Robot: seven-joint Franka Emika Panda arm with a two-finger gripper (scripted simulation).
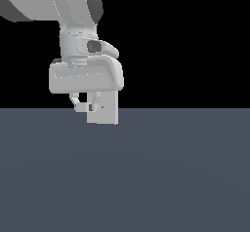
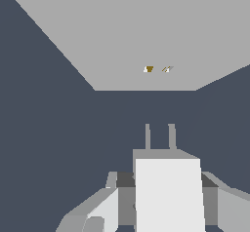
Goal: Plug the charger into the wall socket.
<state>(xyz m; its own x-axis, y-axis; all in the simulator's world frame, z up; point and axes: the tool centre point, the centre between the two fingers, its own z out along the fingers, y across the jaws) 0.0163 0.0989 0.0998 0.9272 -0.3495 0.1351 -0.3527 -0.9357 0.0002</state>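
Note:
The wall socket (image 1: pixel 108 111) is an upright light-grey square plate with a tiny orange dot, held up above the floor. In the wrist view it (image 2: pixel 136 26) fills the far part of the picture, with two small holes near its middle. My gripper (image 1: pixel 86 104) hangs just in front of the plate and is shut on the charger (image 1: pixel 81 107), a small white-grey block. In the wrist view the charger (image 2: pixel 168 197) sits between my fingers (image 2: pixel 113 199), and its two prongs (image 2: pixel 147 136) point at the plate, a short gap from it. The prongs line up roughly under the holes.
A plain dark blue-grey floor (image 1: pixel 171 177) spreads under everything. The arm's wrist and hand (image 1: pixel 85 75) cover the plate's upper part in the exterior view. No other objects are in view.

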